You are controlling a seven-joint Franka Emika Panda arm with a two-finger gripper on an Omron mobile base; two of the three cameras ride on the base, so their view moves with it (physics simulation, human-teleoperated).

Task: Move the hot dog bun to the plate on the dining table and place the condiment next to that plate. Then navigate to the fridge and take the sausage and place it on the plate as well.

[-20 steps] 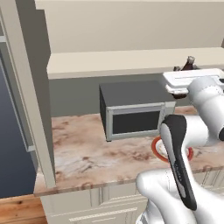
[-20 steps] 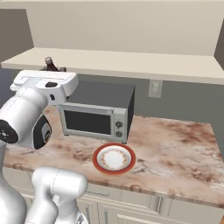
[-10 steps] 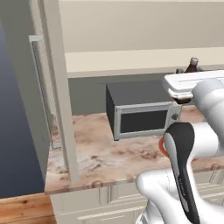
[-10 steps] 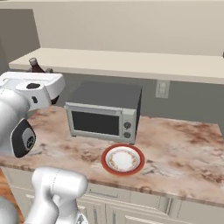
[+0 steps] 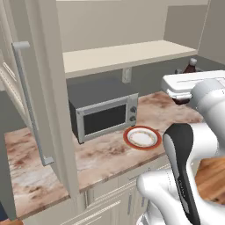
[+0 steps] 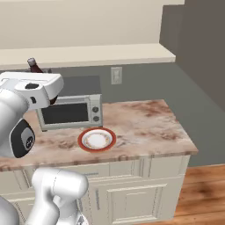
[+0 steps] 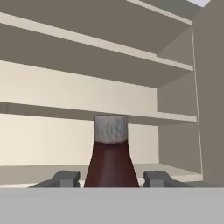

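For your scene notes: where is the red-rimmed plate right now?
The red-rimmed plate lies on the marbled counter, just in front of the microwave, toward its right end.

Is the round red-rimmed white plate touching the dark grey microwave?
Touching. The right base view shows no bare marbled counter between the red-rimmed white plate and the dark grey microwave; the left base view agrees.

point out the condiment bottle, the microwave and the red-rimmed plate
condiment bottle [image 7: 110, 162], hand view, on its dark sloping shoulder
microwave [image 6: 70, 112], right base view, on its door window
red-rimmed plate [image 5: 142, 137], left base view, on its pale centre
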